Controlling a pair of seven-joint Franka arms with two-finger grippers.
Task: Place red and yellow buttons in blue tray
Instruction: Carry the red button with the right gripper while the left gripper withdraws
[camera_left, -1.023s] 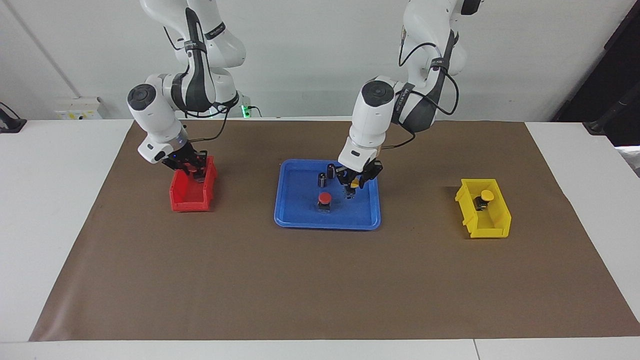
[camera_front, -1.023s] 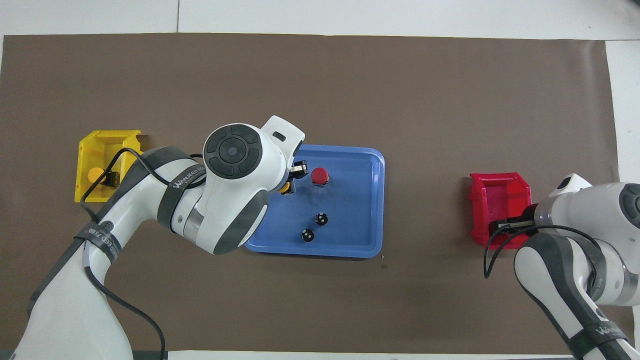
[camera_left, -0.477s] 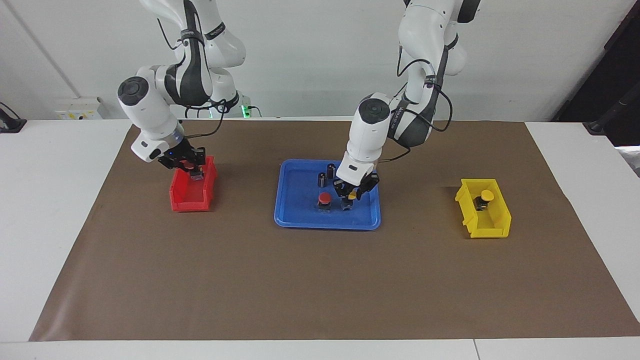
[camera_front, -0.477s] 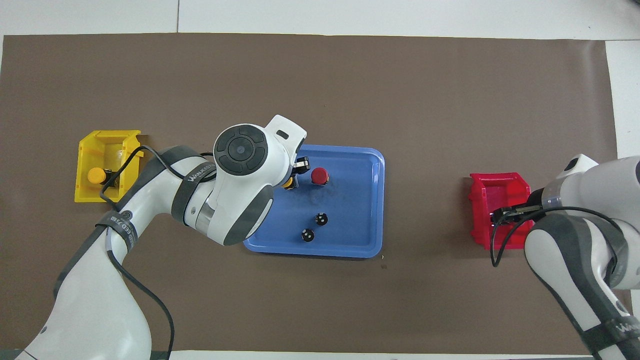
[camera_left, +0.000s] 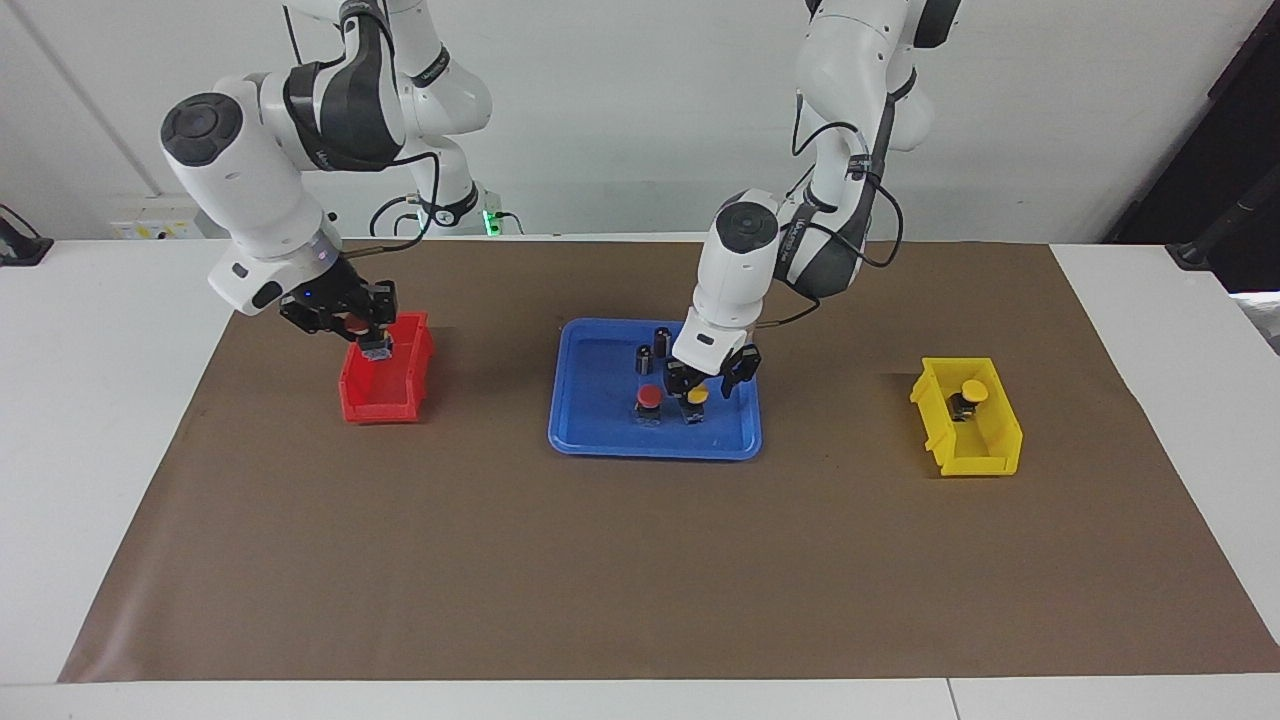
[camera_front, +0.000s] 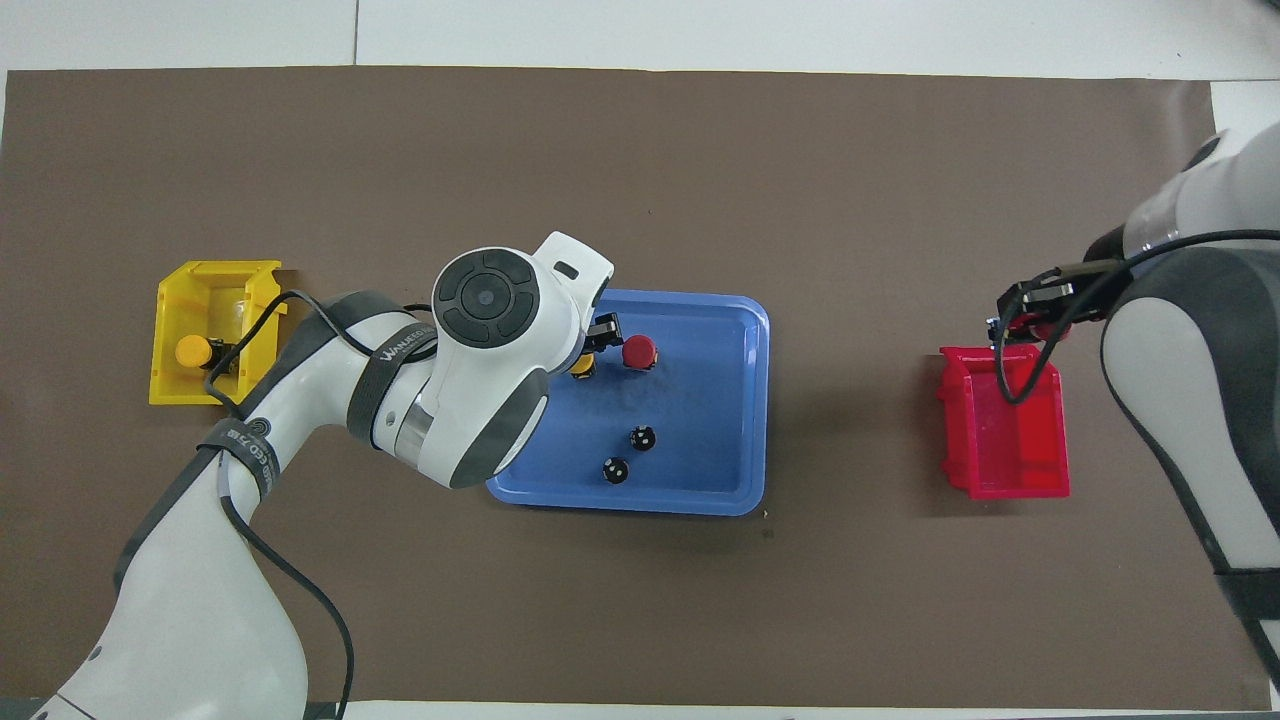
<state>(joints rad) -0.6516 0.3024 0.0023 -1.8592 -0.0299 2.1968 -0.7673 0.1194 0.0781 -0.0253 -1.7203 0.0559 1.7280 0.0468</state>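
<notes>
Brown mat covers the tabletop (camera_left: 640, 560); blue tray (camera_left: 600, 435) mid-mat, red bin (camera_left: 385, 400) toward the right arm's end, yellow bin (camera_left: 965, 450) toward the left arm's end.

Left pincer (camera_left: 706, 383) over the tray, fingers spread, yellow button (camera_left: 696, 402) standing just under it beside a red button (camera_left: 648, 401). Both upright, caps up, long axes vertical. Two dark cylinders (camera_left: 652, 352) also in the tray.

Right pincer (camera_left: 362, 330) over the red bin, clamped on a second red button (camera_left: 357, 326), body hanging down.

Second yellow button (camera_left: 967, 397) sits in the yellow bin, cap tilted toward the left arm's end.

Step, as judged: yellow drop-off done. Next: left pincer lifts clear without knocking the buttons; right arm carries its button to the tray.
</notes>
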